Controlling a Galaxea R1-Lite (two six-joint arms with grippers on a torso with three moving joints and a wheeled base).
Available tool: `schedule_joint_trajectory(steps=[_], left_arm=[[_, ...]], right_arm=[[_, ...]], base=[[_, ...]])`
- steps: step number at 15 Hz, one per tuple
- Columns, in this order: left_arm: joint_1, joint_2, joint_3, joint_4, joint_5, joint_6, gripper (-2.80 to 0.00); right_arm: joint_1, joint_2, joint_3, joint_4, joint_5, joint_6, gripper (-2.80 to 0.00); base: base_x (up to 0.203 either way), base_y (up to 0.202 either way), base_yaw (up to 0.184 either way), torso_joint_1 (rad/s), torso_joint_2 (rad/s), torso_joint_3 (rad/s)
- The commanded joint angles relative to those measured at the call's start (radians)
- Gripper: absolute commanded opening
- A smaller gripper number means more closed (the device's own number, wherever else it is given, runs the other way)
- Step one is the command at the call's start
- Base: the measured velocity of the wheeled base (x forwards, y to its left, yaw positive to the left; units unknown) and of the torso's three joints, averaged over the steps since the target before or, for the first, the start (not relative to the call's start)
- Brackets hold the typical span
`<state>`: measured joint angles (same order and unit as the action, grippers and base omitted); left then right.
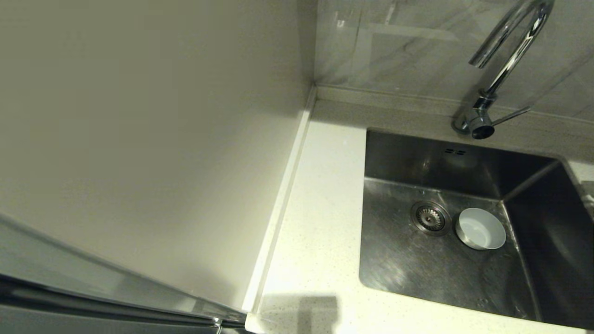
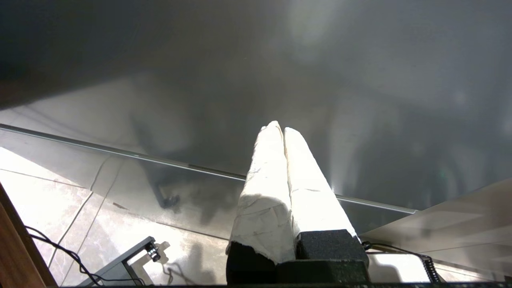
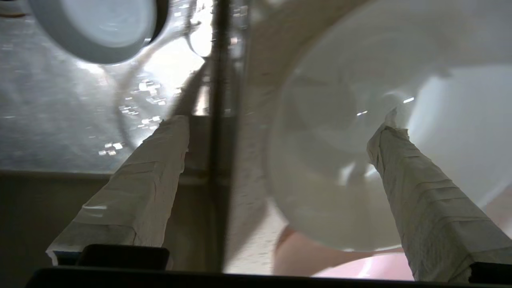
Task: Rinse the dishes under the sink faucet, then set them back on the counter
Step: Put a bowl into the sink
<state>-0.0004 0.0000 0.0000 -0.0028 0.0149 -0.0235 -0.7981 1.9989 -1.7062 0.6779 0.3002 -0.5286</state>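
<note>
- Head view: mint-white bowl (image 1: 481,228) upright in sink (image 1: 399,260), just beside drain strainer (image 1: 430,217).
- Right hand (image 3: 280,132) spread wide over another pale bowl (image 3: 340,140) on desk (image 3: 252,224) (likely light, slippery); grip rim.
- Left hand (image 2: 283,132) pressed together, parked.

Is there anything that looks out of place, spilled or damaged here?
Nothing stands out. One pale bowl sits upright in the sink beside the drain strainer. The right hand is open over a white bowl on the counter.

No text, label, brand, number or sign is legible anywhere in the three views, on any object or surface.
</note>
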Motion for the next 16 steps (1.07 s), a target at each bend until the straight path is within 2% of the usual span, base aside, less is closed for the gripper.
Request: schedule_joint_trajectory(steps=[1, 4, 8, 9, 16], left_arm=[[0.000, -0.003, 0.000, 0.000, 0.000, -0.001, -2.80], [0.000, -0.003, 0.000, 0.000, 0.000, 0.000, -2.80], [0.000, -0.003, 0.000, 0.000, 0.000, -0.001, -2.80], [0.000, -0.003, 0.000, 0.000, 0.000, -0.001, -2.80], [0.000, -0.003, 0.000, 0.000, 0.000, -0.001, -2.80]], right_arm=[[0.005, 0.019, -0.042, 0.011, -0.021, -0.017, 0.00], [0.007, 0.027, -0.073, 0.062, -0.069, -0.032, 0.00], [0.008, 0.034, -0.075, 0.063, -0.069, -0.033, 0.00], [0.010, 0.034, -0.075, 0.065, -0.069, -0.033, -2.80], [0.052, 0.050, -0.083, 0.061, -0.063, -0.028, -2.80]], base=[[0.000, 0.000, 0.000, 0.000, 0.00, 0.000], [0.000, 0.000, 0.000, 0.000, 0.00, 0.000], [0.000, 0.000, 0.000, 0.000, 0.00, 0.000], [0.000, 0.000, 0.000, 0.000, 0.00, 0.000], [0.000, 0.000, 0.000, 0.000, 0.00, 0.000]])
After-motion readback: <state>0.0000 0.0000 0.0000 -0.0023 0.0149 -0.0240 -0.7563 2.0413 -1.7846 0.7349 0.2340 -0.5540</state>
